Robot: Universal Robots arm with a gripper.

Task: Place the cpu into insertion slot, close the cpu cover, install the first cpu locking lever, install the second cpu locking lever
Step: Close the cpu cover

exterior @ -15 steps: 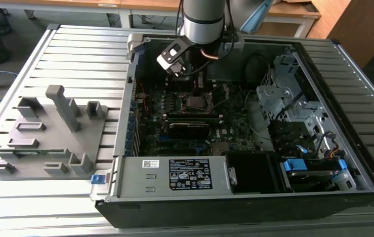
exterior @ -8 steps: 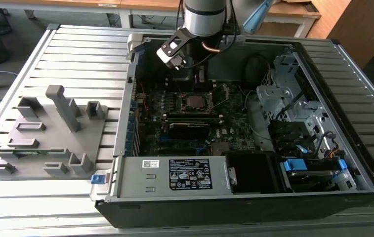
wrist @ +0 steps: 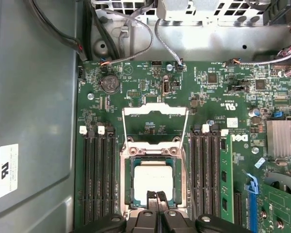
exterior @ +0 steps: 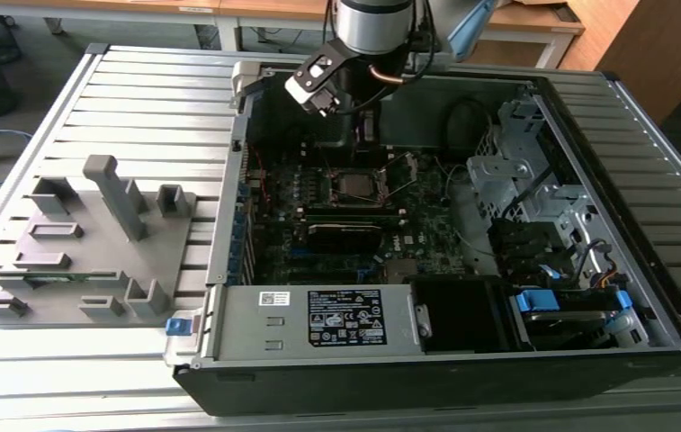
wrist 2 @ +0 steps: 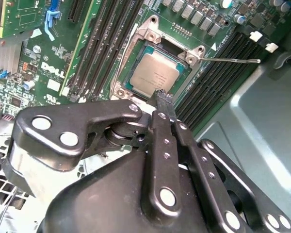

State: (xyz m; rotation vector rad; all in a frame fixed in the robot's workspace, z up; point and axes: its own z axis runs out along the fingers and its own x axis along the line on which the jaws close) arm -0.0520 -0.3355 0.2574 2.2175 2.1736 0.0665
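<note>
One cpu [wrist: 154, 177] sits flat in the slot [wrist: 124, 187], cover [wrist: 155, 110] flipped open beside it. Gripper [wrist: 157, 195] is pinched shut on nothing, tips right over the cpu's edge, maybe touching, hard to say. In the exterior view it's at the slot's 12 o'clock.

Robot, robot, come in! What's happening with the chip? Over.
The gripper shut, empty, at the cpu edge. The cpu seated in the insertion slot. The cpu cover open, tipped back. Nothing blocking. Over.
</note>
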